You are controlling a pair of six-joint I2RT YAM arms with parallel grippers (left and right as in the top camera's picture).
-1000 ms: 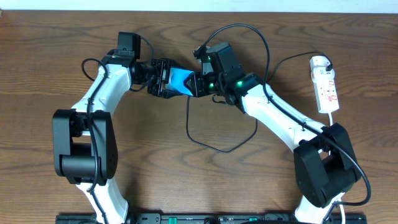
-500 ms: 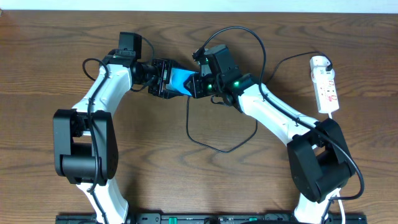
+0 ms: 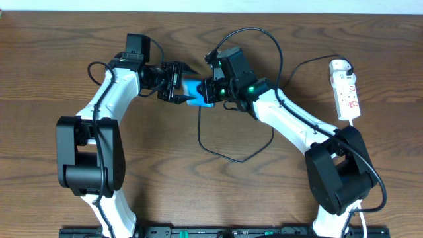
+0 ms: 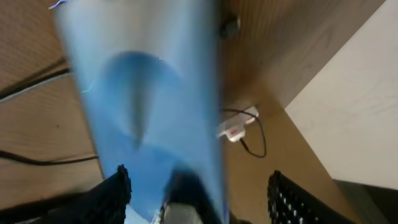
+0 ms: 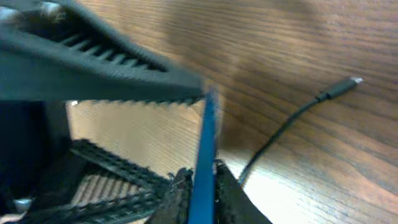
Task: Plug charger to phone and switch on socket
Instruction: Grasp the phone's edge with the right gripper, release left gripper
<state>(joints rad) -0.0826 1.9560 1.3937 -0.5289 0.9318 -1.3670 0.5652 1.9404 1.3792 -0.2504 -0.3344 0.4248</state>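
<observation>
Our right claw [image 5: 203, 185] is clenched on the phone [image 5: 206, 134], which stands edge-up between its fingers. Our left claw [image 4: 199, 184] is released, its fingers spread around the phone's other end. The charger [image 5: 323, 94] lies on the worktop [image 5: 298, 37] beside the right claw, unplugged.

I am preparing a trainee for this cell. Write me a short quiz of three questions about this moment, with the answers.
1. True or false: the plug of the charger lies loose on the table, not in the phone.
2. Which one clamps the phone? A. the left end effector B. the right end effector C. neither
3. On which arm's side does the socket lie?

Key: 1 true. 2 B; the left end effector stands open around the phone. 3 The right arm's side, with a black cable plugged into it.
</observation>
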